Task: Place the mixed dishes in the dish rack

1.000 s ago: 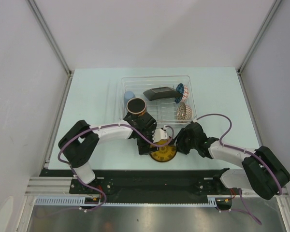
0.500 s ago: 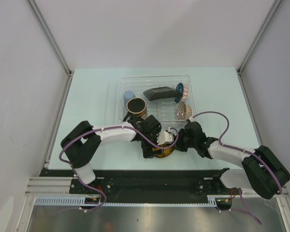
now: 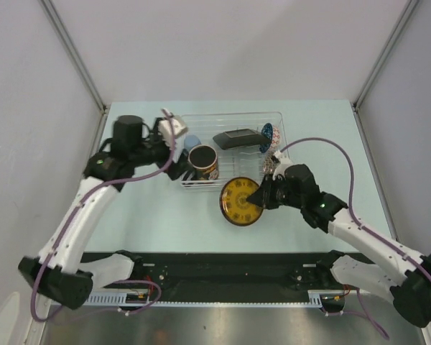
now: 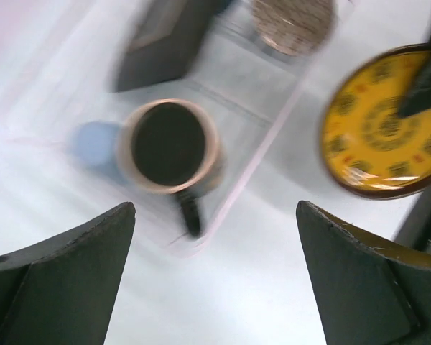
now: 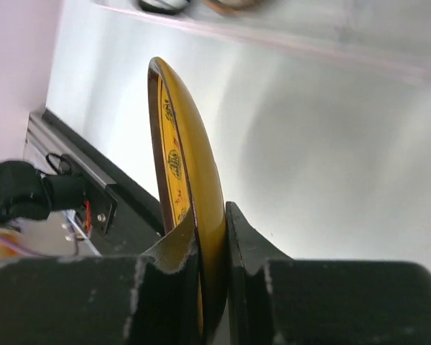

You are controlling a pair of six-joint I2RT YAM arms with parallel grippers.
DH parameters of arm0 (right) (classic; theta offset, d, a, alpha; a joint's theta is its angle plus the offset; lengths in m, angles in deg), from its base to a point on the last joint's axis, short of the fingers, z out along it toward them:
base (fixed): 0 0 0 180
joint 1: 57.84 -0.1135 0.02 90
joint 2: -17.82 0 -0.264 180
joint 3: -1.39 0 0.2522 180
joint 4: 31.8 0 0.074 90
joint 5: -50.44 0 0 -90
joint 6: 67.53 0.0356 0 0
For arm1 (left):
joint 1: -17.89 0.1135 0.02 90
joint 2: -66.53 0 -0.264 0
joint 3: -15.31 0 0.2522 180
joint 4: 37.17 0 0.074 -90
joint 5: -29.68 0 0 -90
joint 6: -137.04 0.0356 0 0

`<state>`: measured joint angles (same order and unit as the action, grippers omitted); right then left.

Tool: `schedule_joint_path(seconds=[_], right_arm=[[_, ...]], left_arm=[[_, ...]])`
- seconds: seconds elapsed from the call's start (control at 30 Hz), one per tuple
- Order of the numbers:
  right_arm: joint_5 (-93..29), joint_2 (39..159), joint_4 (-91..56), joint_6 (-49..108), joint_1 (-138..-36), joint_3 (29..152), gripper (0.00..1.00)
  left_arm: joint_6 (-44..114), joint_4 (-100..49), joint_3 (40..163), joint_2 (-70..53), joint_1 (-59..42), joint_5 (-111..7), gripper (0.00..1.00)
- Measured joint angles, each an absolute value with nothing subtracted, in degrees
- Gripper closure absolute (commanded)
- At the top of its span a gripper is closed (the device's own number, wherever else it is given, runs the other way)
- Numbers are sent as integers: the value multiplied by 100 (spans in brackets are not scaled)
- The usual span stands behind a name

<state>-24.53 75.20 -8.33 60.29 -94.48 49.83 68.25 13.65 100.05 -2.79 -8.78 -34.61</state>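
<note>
My right gripper (image 3: 261,195) is shut on the rim of the yellow round saucer (image 3: 241,201) and holds it lifted and tilted just in front of the dish rack (image 3: 233,115). In the right wrist view the saucer (image 5: 178,165) stands on edge between my fingers (image 5: 212,215). The rack holds the pale blue cup (image 3: 192,141), the dark floral mug (image 3: 202,162), the black square plate (image 3: 237,138), the blue bowl (image 3: 267,135) and the brownish bowl (image 3: 271,166). My left gripper (image 3: 179,164) is open and empty, high beside the mug (image 4: 169,147).
The left wrist view is blurred; it shows the cup (image 4: 93,142), the plate (image 4: 169,43), the brownish bowl (image 4: 293,21), the saucer (image 4: 384,122) and the rack's near wall (image 4: 258,154). Grey side walls flank the table (image 3: 136,215). A black rail (image 3: 215,269) runs along the front.
My left arm has let go near the saucer, risen and swung back left to the rack's left end. My right gripper has lifted the saucer off the table and tilted it.
</note>
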Motion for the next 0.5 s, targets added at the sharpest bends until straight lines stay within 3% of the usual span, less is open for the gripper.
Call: schedule_joint_path(seconds=[0.13, 0.3, 0.5], right_arm=[[-2936, 7061, -396, 4257, -9931, 5966, 100], [-3664, 6447, -1112, 585, -10768, 6316, 100], [-4117, 7647, -1622, -2801, -10307, 7048, 100]], left_arm=[[7067, 1953, 10370, 639, 414, -3008, 0], [7212, 2449, 10388, 1116, 2175, -2073, 0], [7030, 2464, 10141, 681, 3635, -1151, 0]])
